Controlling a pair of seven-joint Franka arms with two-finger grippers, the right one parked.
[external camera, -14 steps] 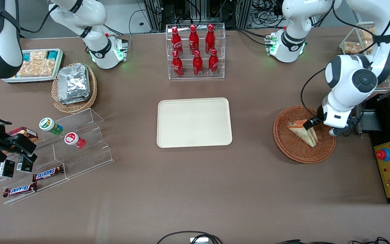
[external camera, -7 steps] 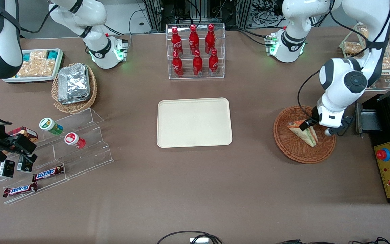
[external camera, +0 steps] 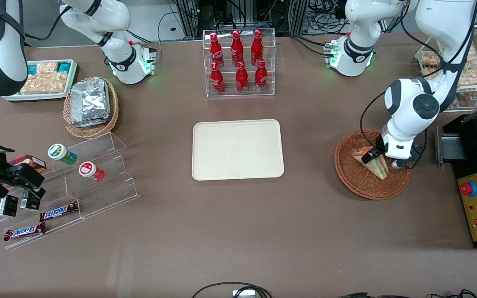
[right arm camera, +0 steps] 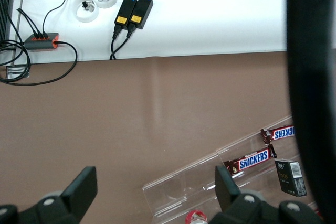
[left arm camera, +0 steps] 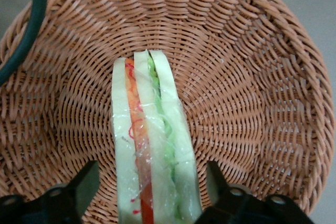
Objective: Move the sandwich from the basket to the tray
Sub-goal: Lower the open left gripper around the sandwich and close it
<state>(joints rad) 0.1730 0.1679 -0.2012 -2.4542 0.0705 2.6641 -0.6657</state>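
The sandwich (external camera: 381, 167), a wrapped wedge of pale bread with green, orange and red layers, lies in the reddish-brown wicker basket (external camera: 358, 182) toward the working arm's end of the table. My gripper (external camera: 376, 159) is low over the sandwich and open. In the wrist view the sandwich (left arm camera: 152, 145) runs between the two black fingers (left arm camera: 85, 184), with a small gap showing on each side, and the basket (left arm camera: 252, 93) fills the frame around it. My gripper (left arm camera: 152, 187) straddles the wedge's wide end. The cream tray (external camera: 205, 165) sits bare at the table's middle.
A clear rack of red bottles (external camera: 238, 62) stands farther from the camera than the tray. A black control box with a red button (external camera: 469, 189) lies beside the basket. A tan basket of foil packets (external camera: 90, 103) and an acrylic snack stand (external camera: 77, 182) sit toward the parked arm's end.
My arm, already over the basket, has carried the gripper down and slightly toward the tray, so its fingers now sit on either side of the sandwich. The sandwich has not moved.
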